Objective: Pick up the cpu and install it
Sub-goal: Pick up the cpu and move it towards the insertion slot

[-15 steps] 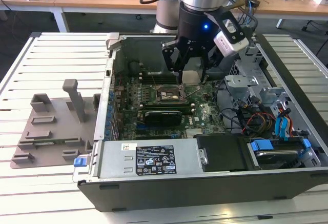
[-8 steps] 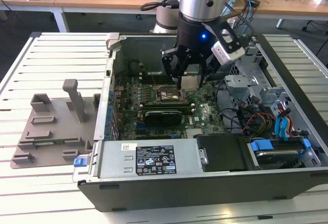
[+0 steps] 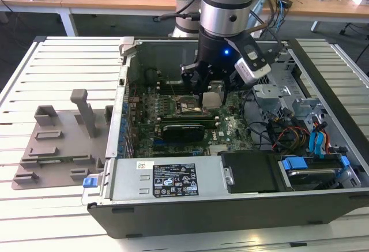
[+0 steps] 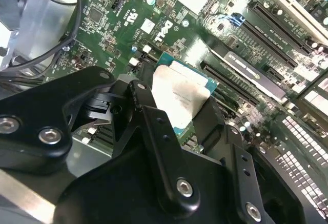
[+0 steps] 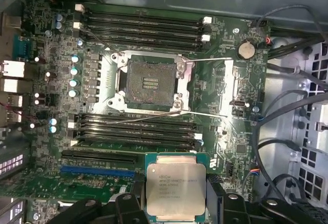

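Silvery metal faces up on the cpu (image 5: 176, 185). The jaws clamp it by two opposite edges, level above the motherboard (image 5: 215, 55), presumably so its contact side meets the pins squarely. In the exterior view the bare socket (image 3: 187, 106) lies just beside it at about eight o'clock. Its hold-down frame looks swung open, though you can't be sure. The open computer case (image 3: 173, 200) rests on the slatted surface (image 3: 57, 61), with the grey tray (image 3: 52, 148) at its nine o'clock.

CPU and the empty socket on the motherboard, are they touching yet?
Apart. In the first wrist view the cpu, held by the gripper, is clear of the open socket, with memory slots between them.
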`<state>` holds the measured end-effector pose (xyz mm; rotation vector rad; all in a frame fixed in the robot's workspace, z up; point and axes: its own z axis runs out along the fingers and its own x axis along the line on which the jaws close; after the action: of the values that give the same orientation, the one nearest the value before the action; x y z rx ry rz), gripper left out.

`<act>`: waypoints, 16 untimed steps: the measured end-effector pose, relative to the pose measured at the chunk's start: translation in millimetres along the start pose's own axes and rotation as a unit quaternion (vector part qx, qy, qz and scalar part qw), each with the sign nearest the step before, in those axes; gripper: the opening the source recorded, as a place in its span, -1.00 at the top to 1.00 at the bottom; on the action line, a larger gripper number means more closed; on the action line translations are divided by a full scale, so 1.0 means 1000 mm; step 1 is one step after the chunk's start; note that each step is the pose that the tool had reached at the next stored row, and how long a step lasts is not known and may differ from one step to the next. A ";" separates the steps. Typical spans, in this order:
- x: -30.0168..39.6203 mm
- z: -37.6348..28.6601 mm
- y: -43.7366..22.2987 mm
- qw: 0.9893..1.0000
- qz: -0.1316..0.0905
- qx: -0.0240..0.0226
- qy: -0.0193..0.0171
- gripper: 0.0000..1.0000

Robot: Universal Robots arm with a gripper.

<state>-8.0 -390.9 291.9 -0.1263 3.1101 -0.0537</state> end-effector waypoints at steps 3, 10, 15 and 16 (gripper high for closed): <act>0.0004 0.0039 0.0011 1.000 0.000 0.000 0.000 -0.09; 0.0009 0.0096 0.0224 1.000 0.000 0.000 0.000 -0.09; -0.0003 0.0114 0.0379 1.000 0.000 0.000 0.000 -0.09; -0.0006 0.0120 0.0420 1.000 0.000 0.000 0.000 -0.09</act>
<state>-10.5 -349.4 278.5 -0.1264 3.1100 -0.0536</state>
